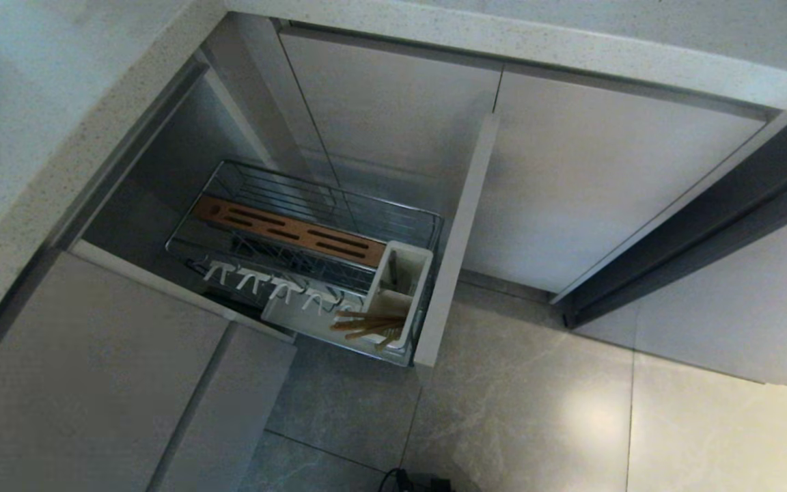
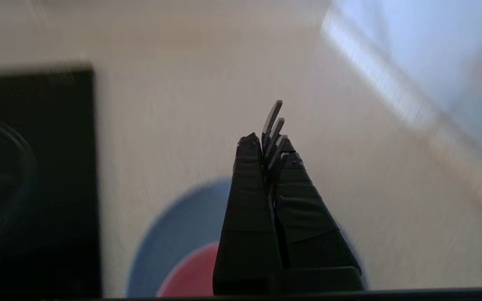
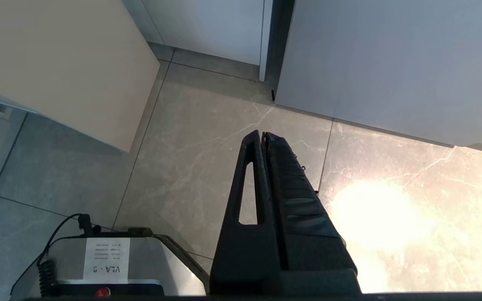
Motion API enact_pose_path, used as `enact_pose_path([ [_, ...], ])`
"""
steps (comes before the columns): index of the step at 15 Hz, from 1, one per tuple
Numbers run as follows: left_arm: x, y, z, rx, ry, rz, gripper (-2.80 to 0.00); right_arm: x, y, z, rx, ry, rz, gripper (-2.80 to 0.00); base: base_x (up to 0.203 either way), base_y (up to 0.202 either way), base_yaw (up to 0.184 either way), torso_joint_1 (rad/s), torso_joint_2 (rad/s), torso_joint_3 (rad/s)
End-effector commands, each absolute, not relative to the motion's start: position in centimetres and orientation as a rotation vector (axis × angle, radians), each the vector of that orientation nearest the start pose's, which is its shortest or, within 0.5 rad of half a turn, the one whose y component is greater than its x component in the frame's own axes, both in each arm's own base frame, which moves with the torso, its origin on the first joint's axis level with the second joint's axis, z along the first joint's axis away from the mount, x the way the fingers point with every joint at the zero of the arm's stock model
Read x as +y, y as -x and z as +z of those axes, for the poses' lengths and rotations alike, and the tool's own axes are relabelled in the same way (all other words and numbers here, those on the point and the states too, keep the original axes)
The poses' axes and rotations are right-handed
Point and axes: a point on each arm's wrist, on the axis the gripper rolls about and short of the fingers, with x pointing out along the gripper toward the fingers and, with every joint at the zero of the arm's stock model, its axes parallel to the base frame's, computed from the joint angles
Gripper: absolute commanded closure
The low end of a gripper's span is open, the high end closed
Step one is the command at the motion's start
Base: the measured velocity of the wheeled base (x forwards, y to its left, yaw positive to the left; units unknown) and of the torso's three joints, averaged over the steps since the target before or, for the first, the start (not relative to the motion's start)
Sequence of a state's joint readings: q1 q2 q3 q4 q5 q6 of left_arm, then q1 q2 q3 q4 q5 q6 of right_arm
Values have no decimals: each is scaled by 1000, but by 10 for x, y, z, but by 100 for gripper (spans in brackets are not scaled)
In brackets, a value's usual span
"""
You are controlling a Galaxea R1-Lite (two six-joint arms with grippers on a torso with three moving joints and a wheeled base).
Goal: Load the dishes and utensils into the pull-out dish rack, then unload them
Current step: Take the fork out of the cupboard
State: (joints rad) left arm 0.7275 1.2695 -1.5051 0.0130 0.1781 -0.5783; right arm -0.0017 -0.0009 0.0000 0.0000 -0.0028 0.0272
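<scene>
Between the left tool's tips: the tines of a fork are sticking out past the fingers; left tool [image 2: 266, 146] is clamping fully closed on them.
Below left tool: plate [image 2: 174, 234] with bowl [image 2: 195, 276] on it is lying on the pale counter [image 2: 161, 125], partly hidden behind the fingers.
Beside left tool: a dark panel [image 2: 36, 175] is sitting on the same counter, well to one side.
Rack [image 1: 311, 239]: standing pulled out, front panel [image 1: 455, 239] toward the floor; chopsticks [image 1: 369, 324] are lying in the white caddy [image 1: 400, 287].
Right tool [image 3: 263, 136]: hanging parked over the floor tiles [image 3: 207, 138], fingers pressed together, gripping nothing.
Risk, slip: the fork is thin between the fingers; a quick swing could let it slide out.
Risk, bump: a low pass could knock the bowl on the plate just beneath.
Risk, rack: a fork arriving crooked could catch a wire or the caddy wall and be levered loose.
</scene>
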Motion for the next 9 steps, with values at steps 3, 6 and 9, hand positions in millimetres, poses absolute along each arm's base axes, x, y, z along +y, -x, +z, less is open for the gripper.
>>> enact_pose_path([
  [3, 132, -143, 415, -402, 525, 765, 0, 0, 23, 75, -2, -27, -5, 0, 0, 0, 0, 0, 0, 0],
  [6, 138, -147, 413, -398, 542, 775, 0, 0, 23, 75, -2, -26, -5, 0, 0, 0, 0, 0, 0, 0],
  [9, 141, -146, 409, -385, 554, 794, 0, 0, 23, 75, -2, -28, -5, 0, 0, 0, 0, 0, 0, 0],
])
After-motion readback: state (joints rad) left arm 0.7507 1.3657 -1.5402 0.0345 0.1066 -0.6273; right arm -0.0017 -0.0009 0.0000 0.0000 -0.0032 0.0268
